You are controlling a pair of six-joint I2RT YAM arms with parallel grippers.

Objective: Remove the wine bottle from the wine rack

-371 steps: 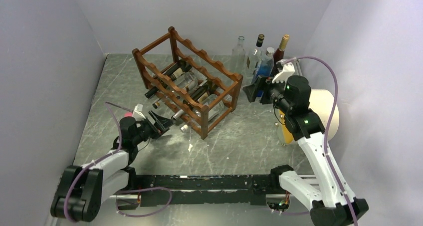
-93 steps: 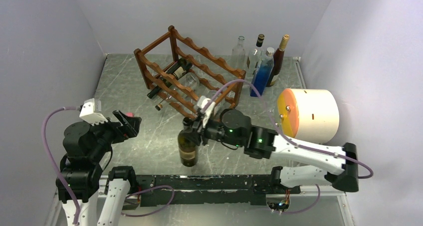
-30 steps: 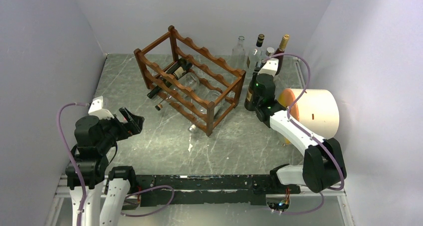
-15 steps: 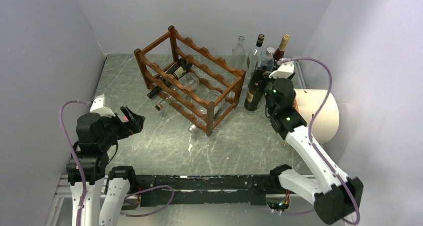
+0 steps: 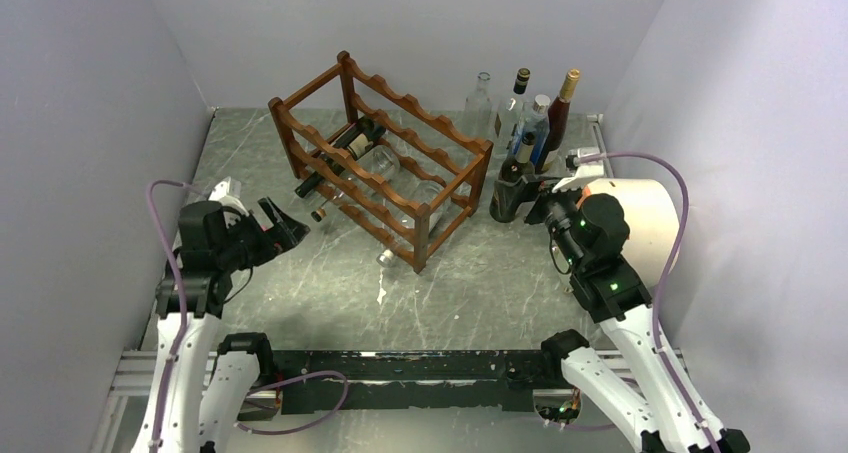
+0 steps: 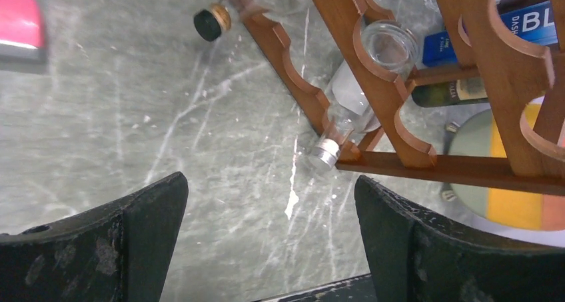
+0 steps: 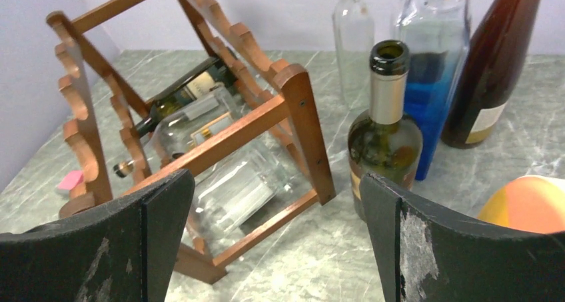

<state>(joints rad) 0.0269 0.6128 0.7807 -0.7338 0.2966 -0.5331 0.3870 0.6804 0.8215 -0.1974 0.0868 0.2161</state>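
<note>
The reddish-brown wine rack (image 5: 385, 163) stands at the middle back of the table. It holds a dark wine bottle (image 5: 345, 145) lying on a tier and clear glass bottles (image 7: 230, 189) below. A dark green wine bottle (image 5: 519, 163) stands upright on the table just right of the rack, and shows in the right wrist view (image 7: 384, 149). My right gripper (image 5: 520, 205) is open and empty, just in front of that bottle; the bottle is not between the fingers (image 7: 276, 242). My left gripper (image 5: 287, 228) is open and empty, left of the rack's near end (image 6: 270, 249).
Standing bottles are at the back right: a clear one (image 5: 481, 93), a blue one (image 5: 532, 128) and a dark one with a gold top (image 5: 560, 108). A white cylinder with an orange face (image 5: 640, 213) lies at the right. A clear bottle's silver cap (image 6: 322, 154) sticks out of the rack.
My right arm carried the dark green bottle to the right of the rack, stood it by the other bottles, let go and drew back. My left gripper moved away from the rack, then a little nearer again.
</note>
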